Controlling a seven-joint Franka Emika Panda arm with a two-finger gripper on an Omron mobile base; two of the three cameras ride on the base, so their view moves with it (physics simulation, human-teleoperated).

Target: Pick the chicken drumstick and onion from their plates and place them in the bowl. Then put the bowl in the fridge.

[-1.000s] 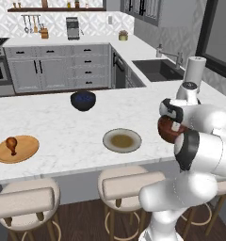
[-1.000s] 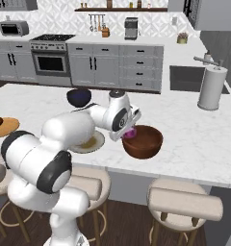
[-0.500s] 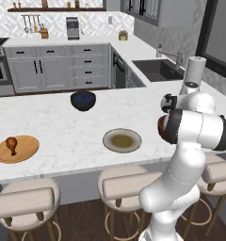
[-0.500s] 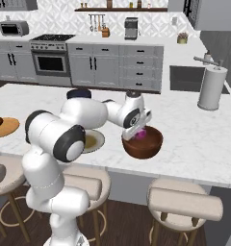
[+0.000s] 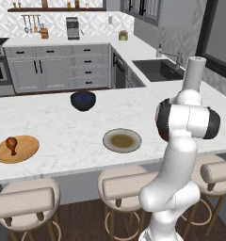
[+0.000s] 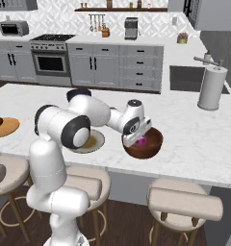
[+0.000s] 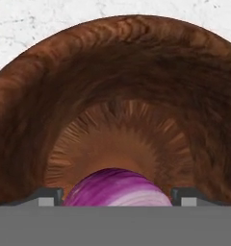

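The chicken drumstick [image 5: 11, 143] lies on the wooden plate [image 5: 25, 151], apart from the grey-rimmed plate [image 5: 122, 140].

Even bright rendered light, soft shadows, sharp focus

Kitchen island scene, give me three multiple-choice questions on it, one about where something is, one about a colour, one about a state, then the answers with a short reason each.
1. Where is the drumstick?
A. On the wooden plate
B. In the brown bowl
C. On the grey-rimmed plate

2. What colour is the onion?
A. White
B. Pink-purple
C. Yellow

3. How do the tool's jaws stand around the onion?
A. Shut tight with nothing between them
B. Wide apart, one tip on each side of it
C. Clamped on the bowl's rim

Answers:
1 A: the left base view shows it lying on the wooden plate at the counter's left end.
2 B: the hand view shows a purple lump with pale streaks above the bowl.
3 B: in the hand view the fingertips sit against the onion on both sides.
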